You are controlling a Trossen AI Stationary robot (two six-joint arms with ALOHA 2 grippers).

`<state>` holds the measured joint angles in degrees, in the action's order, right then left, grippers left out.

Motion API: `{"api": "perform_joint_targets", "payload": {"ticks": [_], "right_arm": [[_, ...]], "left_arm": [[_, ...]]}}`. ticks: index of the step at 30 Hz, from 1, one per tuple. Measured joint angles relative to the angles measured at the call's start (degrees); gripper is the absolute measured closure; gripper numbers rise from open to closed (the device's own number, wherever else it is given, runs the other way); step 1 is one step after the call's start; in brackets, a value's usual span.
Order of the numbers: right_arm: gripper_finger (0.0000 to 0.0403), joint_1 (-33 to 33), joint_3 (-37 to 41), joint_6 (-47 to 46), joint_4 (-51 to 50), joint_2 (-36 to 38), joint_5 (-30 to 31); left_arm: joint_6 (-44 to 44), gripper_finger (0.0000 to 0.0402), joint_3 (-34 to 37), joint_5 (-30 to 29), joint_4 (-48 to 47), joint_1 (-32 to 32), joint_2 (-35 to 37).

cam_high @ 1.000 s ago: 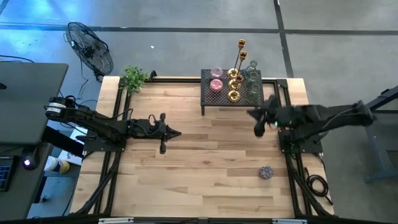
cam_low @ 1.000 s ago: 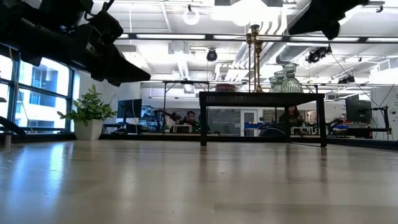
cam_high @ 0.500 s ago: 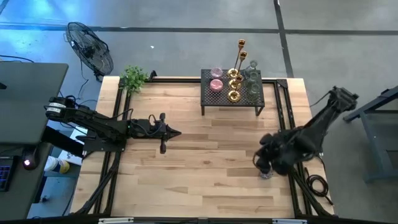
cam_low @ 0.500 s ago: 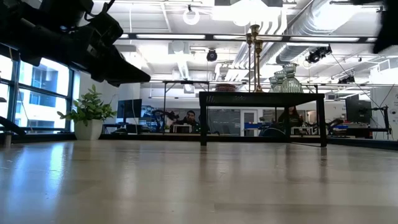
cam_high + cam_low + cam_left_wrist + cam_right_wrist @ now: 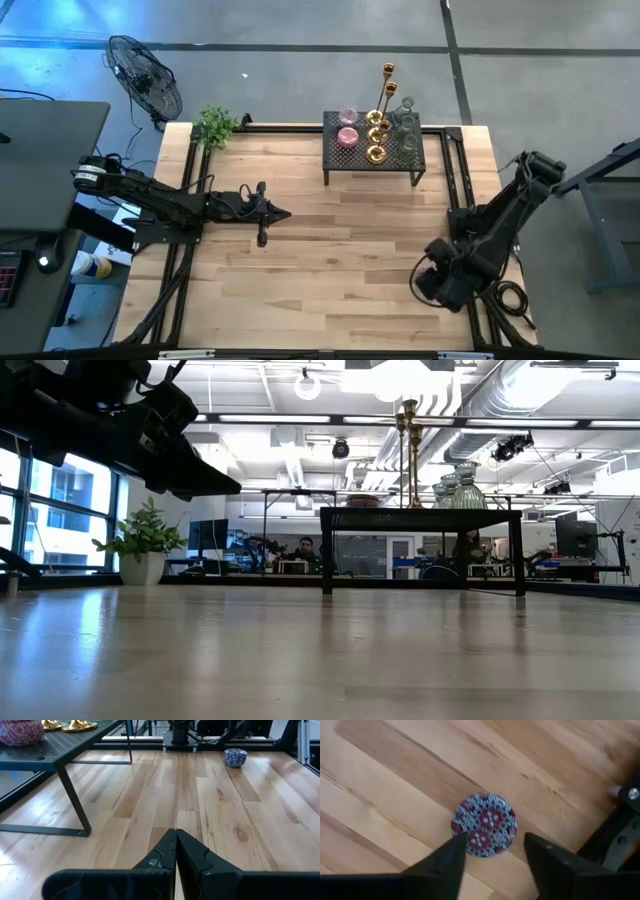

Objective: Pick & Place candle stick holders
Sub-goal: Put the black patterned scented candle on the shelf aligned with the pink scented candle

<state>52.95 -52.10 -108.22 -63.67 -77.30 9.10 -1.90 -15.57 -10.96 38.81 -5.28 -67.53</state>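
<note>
A small round candle holder (image 5: 485, 825) with a blue, white and red mosaic pattern sits on its base on the wood table near the right front; it also shows in the left wrist view (image 5: 235, 757). My right gripper (image 5: 496, 840) points down over it, open, one finger on either side. In the high view my right gripper (image 5: 430, 285) hides it. Pink cups (image 5: 348, 128), gold holders (image 5: 376, 140), tall brass sticks (image 5: 388, 85) and clear glass cups (image 5: 405, 125) stand on the black mesh rack (image 5: 345, 155). My left gripper (image 5: 285, 213) waits shut at mid-left.
A potted plant (image 5: 214, 125) stands at the table's far left corner. The black rack (image 5: 420, 515) stands on thin legs at the far edge. The right arm's black frame rail (image 5: 620, 825) runs close beside the mosaic holder. Bare wood lies between the two arms.
My right gripper has swung from beside the rack toward the table's near edge, gone down and tipped its fingers downward over the mosaic holder, which it now covers in the high view. It has left the low view.
</note>
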Motion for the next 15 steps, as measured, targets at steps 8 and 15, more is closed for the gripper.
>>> {"api": "perform_joint_targets", "payload": {"ticks": [8, 15], "right_arm": [[0.0091, 0.0, 1.1, 0.0, 6.5, -2.7, -0.7], [0.0062, 0.0, 2.4, 0.9, 6.0, -4.9, -0.5]], "left_arm": [[-0.1, 0.0401, 0.0, -0.1, 0.0, 0.0, 0.0], [-0.1, 0.0401, 0.0, 0.0, 0.3, 0.0, -0.7]]}}
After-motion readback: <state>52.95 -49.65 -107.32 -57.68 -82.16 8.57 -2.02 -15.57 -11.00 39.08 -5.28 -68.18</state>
